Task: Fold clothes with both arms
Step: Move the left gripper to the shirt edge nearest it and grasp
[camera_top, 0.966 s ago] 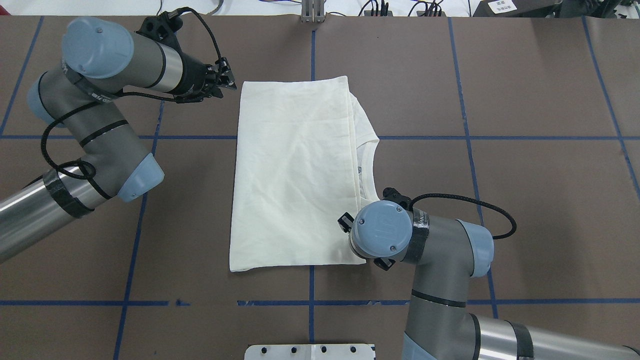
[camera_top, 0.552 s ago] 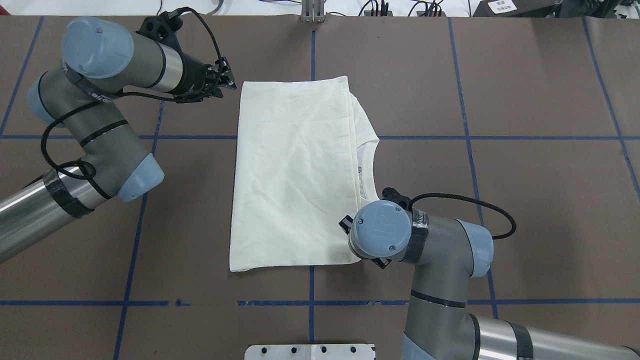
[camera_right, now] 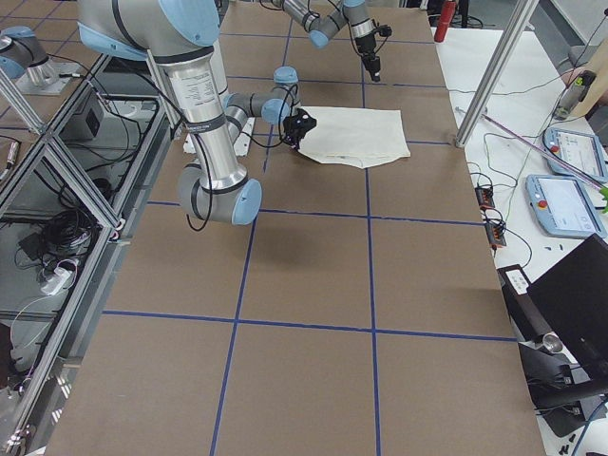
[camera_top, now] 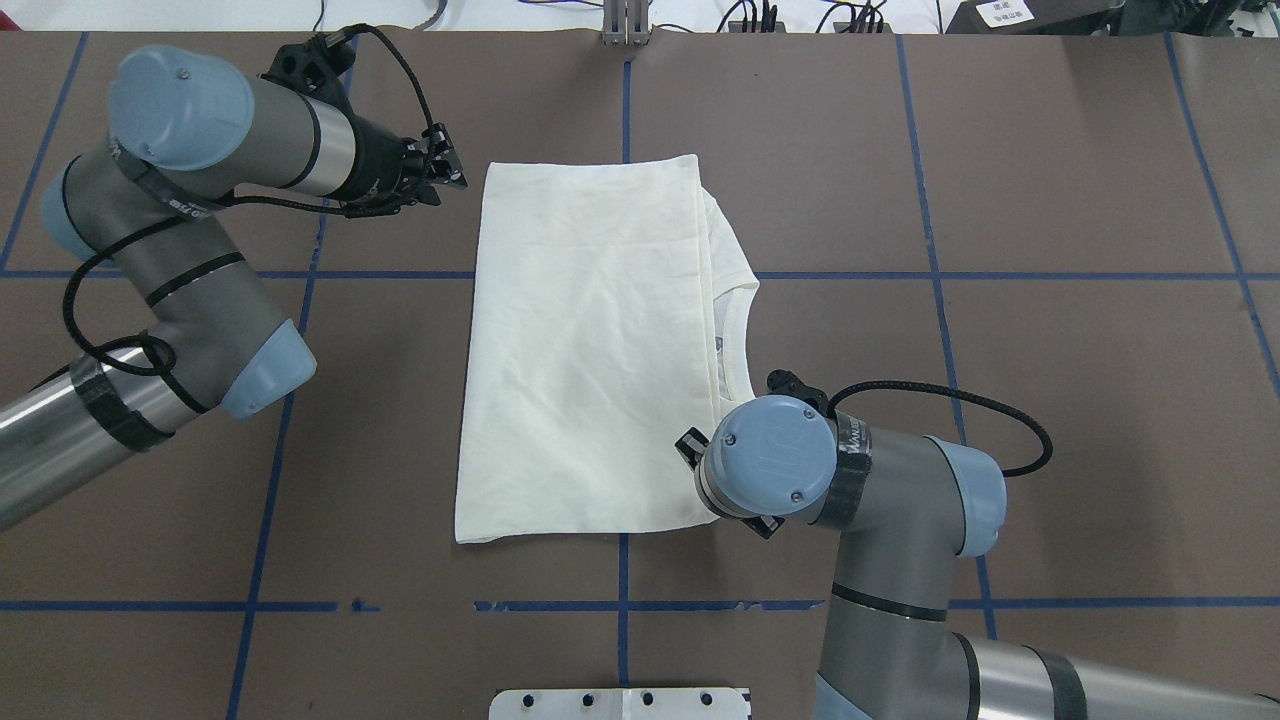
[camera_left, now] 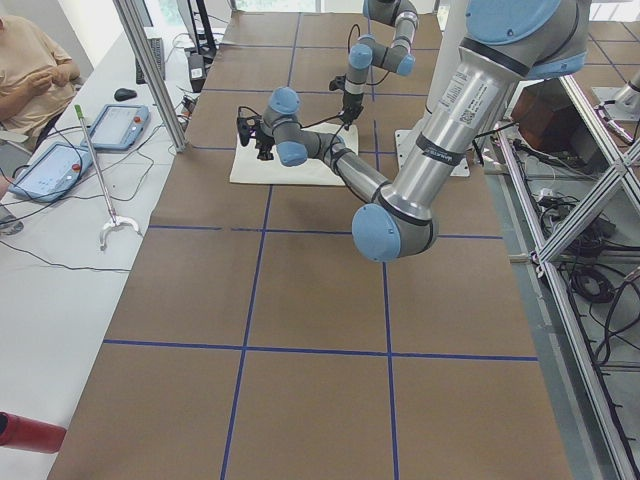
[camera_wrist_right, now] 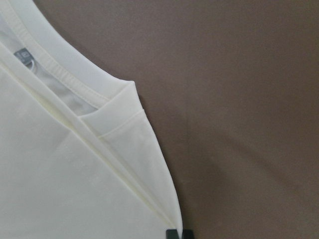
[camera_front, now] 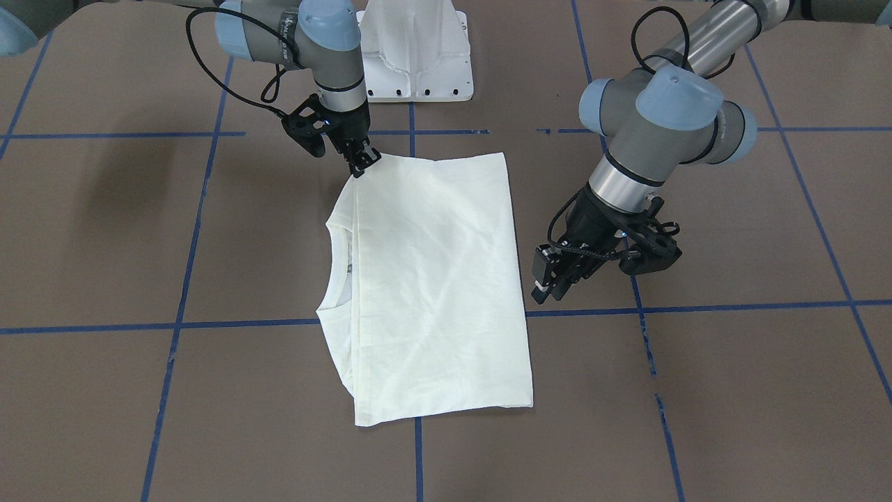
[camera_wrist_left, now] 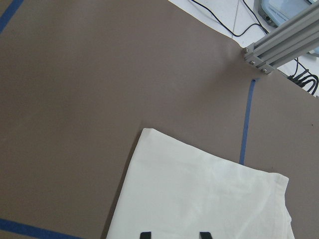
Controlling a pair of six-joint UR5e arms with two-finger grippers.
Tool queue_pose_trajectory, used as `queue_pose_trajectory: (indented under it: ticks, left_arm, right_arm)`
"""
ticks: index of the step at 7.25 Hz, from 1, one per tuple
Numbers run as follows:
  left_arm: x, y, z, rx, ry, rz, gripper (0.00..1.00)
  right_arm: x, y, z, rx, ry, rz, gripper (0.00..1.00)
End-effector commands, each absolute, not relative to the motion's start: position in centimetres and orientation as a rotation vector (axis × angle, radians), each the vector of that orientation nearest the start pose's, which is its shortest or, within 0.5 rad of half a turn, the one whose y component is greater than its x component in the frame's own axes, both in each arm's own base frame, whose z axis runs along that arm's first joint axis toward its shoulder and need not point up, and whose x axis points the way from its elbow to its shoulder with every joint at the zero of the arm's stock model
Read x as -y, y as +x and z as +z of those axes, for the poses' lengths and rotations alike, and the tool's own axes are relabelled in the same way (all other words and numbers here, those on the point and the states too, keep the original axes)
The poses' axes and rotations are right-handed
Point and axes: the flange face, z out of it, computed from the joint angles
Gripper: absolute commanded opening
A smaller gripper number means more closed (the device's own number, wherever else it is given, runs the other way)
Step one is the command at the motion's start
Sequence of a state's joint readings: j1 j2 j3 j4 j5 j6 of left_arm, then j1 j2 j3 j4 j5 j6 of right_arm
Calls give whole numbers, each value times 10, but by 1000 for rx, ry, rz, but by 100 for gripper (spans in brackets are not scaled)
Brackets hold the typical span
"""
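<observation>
Right claw (camera_front: 362, 164), mostly out of overhead sight, tight on T-shirt (camera_front: 432, 279) corner; left claw (camera_top: 455, 172) wide beside it.

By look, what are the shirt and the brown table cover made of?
T-shirt: soft, cotton-like knit, matte cream; it creases gently, and the collar shows ribbing and stitched seams. Table cover: probably matte brown paper or thin board, flat with no gloss; which one cannot be told. Its grid lines look like blue tape.
</observation>
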State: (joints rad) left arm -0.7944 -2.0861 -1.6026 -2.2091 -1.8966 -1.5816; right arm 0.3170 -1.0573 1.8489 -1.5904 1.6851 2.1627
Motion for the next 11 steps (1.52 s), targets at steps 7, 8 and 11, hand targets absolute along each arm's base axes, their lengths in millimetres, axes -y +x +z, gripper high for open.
queue_pose_trajectory:
  ticks: [7,8,11]
  left_arm:
    - [340,503,322,-1093,-60,-509,61]
    - [335,507,326,-1062,-69,-506,61]
    - [310,522,327,-1020,-126,-512,58]
  right_arm:
    - [317,-536,245,793,-216,819,0]
    - [316,-534,247,790,-215,820,0]
    - [316,-533,245,794,-216,819,0]
